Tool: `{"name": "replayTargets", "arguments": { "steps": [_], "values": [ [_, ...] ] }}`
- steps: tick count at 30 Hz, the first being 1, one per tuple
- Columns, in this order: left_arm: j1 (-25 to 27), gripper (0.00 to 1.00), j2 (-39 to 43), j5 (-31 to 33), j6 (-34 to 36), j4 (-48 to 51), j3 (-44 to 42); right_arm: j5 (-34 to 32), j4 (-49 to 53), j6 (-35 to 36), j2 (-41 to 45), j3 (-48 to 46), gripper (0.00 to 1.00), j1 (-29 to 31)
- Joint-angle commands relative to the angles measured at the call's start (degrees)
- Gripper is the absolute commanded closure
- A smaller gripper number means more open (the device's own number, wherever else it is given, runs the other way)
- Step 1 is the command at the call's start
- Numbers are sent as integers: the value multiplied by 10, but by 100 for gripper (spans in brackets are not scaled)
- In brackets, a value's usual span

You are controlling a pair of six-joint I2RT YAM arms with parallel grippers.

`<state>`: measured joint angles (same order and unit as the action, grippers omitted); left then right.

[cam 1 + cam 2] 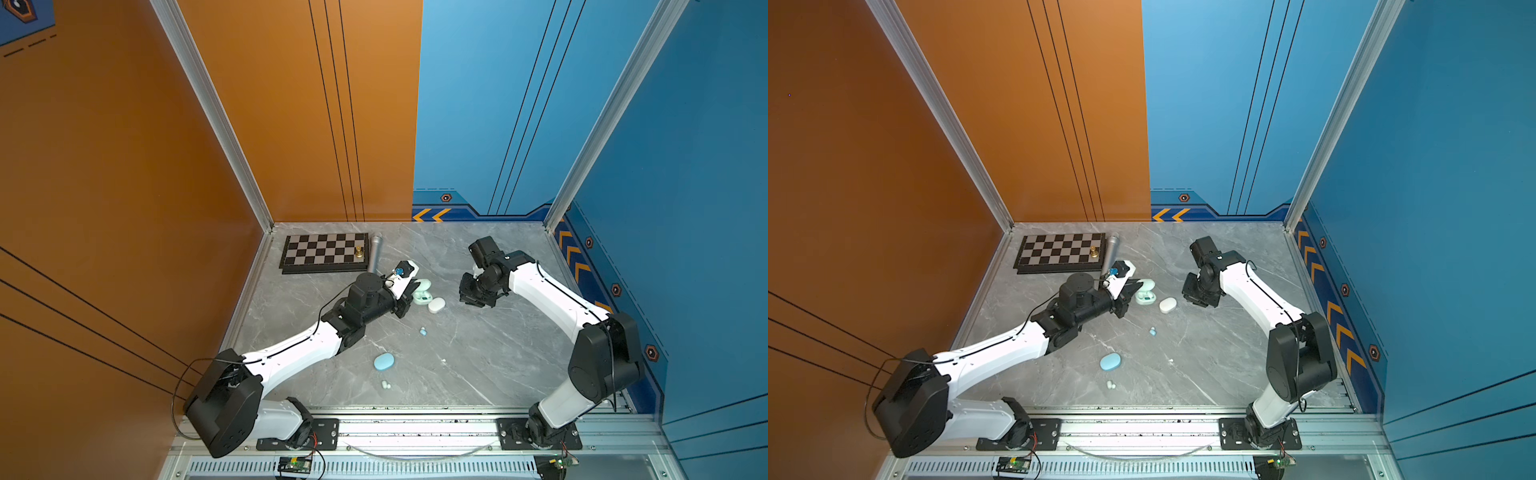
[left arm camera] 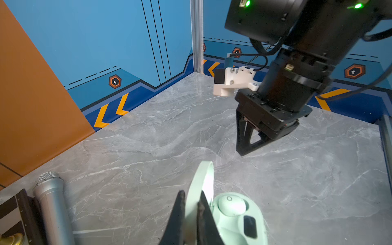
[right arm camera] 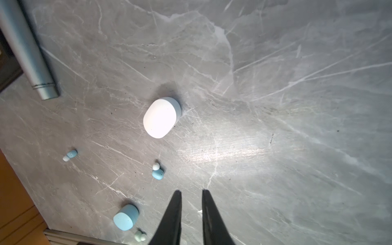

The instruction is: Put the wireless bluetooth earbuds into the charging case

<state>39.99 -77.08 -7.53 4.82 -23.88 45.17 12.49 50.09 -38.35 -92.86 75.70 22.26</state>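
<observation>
Lid (image 2: 203,176) is pinched by left gripper (image 2: 191,197); right gripper (image 3: 191,192) is seen parted, empty (case (image 2: 237,224) could be tipped if tugged).

Chessboard (image 1: 320,251) w/ gold piece (image 1: 359,251); mic (image 1: 375,254)

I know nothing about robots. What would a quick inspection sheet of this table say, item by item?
Surface: grey marbled tabletop, no spills seen.
Job's things: pale green case open, seated earbud inside; white case and blue case closed; blue earbuds and pale earbud loose.
Clutter: chessboard, silver microphone.
Grippers: left gripper pinches the pale green case's lid; right gripper slightly open, empty.
Cables: black cable loops off the left arm's base.
Surroundings: orange wall, blue wall.
</observation>
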Motion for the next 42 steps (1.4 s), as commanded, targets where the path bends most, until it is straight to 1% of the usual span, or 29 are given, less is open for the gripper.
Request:
{"name": "replayTargets", "arguments": {
  "steps": [1, 4, 6, 8, 12, 14, 17, 19, 22, 24, 25, 27, 29, 31, 34, 36, 38, 40, 42],
  "values": [
    [-16, 100, 6, 46, -17, -31, 15, 11, 14, 95, 5, -7, 73, 37],
    [-37, 100, 35, 83, -31, -30, -7, 5, -9, 160, 1, -27, 69, 95],
    [-54, 100, 67, 109, -43, -25, -30, -6, -43, 218, 5, -42, 67, 146],
    [-72, 100, 105, 129, -44, 3, -47, -22, -82, 271, 9, -58, 64, 200],
    [-108, 100, 192, 147, -29, 89, -68, -46, -191, 364, 17, -101, 62, 292],
    [-125, 100, 235, 154, -20, 137, -72, -21, -254, 408, 24, -124, 59, 327],
    [-147, 100, 302, 175, -7, 216, -71, 21, -348, 441, 22, -147, 54, 362],
    [-159, 100, 343, 187, -5, 261, -71, 39, -377, 468, 4, -146, 53, 381],
    [-170, 100, 399, 190, -4, 325, -65, 68, -383, 515, -40, -120, 53, 405],
    [-171, 100, 427, 190, -4, 373, -61, 83, -375, 533, -68, -94, 52, 422],
    [-171, 100, 442, 190, -4, 391, -59, 95, -371, 552, -78, -83, 53, 430],
    [-170, 100, 466, 184, -6, 423, -55, 113, -354, 617, -95, -72, 52, 449],
    [-170, 100, 492, 177, -14, 455, -50, 113, -337, 675, -109, -63, 52, 460],
    [-170, 100, 511, 166, -19, 479, -46, 106, -311, 694, -129, -41, 52, 463],
    [-166, 100, 532, 158, -25, 503, -40, 69, -263, 748, -155, -13, 52, 480],
    [-162, 100, 541, 156, -26, 511, -40, 44, -261, 796, -165, -15, 52, 495],
    [-156, 100, 548, 156, -27, 516, -42, 33, -262, 848, -170, -17, 53, 511],
    [-151, 100, 551, 156, -26, 522, -41, 33, -263, 891, -175, -17, 53, 524],
    [-148, 100, 552, 156, -25, 528, -37, 48, -268, 930, -181, -18, 53, 525]
  ]
}}
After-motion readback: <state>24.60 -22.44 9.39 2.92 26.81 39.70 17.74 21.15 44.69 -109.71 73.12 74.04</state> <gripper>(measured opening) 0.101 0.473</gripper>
